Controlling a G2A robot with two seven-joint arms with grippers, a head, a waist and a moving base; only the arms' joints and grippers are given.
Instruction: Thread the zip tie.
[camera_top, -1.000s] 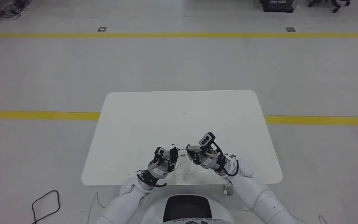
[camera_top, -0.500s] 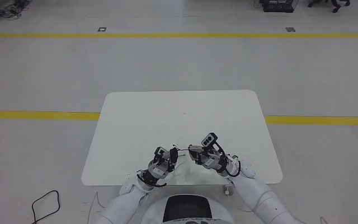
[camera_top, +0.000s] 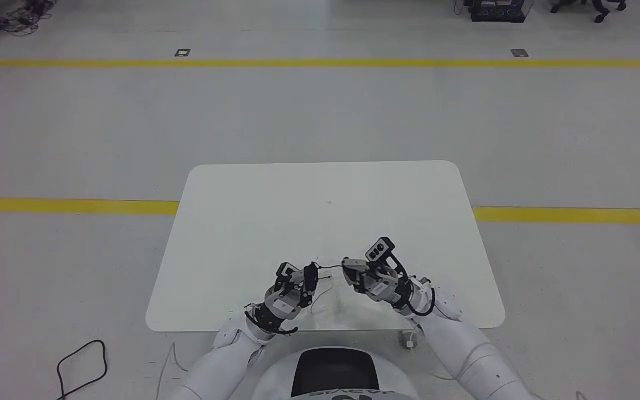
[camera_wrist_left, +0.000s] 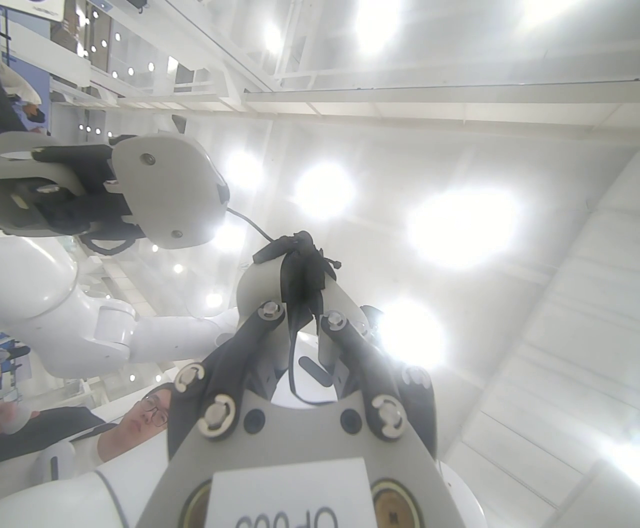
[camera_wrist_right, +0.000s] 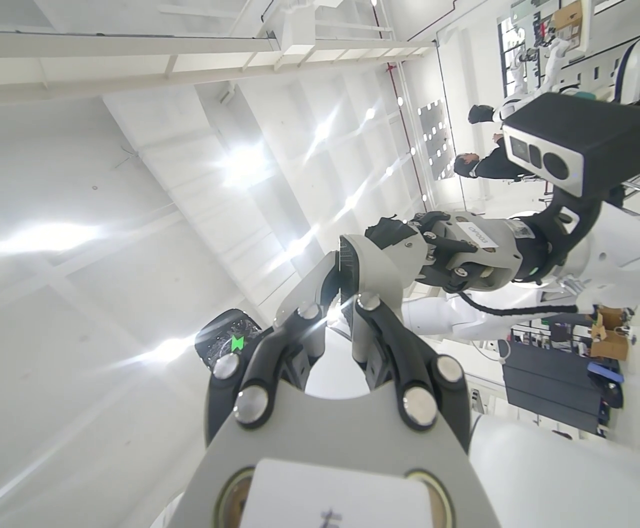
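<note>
A thin black zip tie (camera_top: 330, 271) spans the small gap between my two grippers, well above the white table (camera_top: 330, 200) near its front edge. My left gripper (camera_top: 311, 276) is shut on the tie. In the left wrist view the black strap (camera_wrist_left: 304, 272) sits bunched at the fingertips of that gripper (camera_wrist_left: 302, 260), with one end trailing down between the fingers. A thin length runs across to my right gripper (camera_wrist_left: 160, 195). My right gripper (camera_top: 349, 268) faces the left one with its pads (camera_wrist_right: 345, 272) pressed together on the strap's end; the strap itself is barely visible there.
The table's front edge (camera_top: 300, 328) lies right below both grippers. Grey floor with a yellow line (camera_top: 90, 206) surrounds the table. A black cable (camera_top: 82, 362) lies on the floor at the front left.
My right gripper has drifted a little to the right, away from the left gripper, widening the gap between them. The left gripper has stayed put.
</note>
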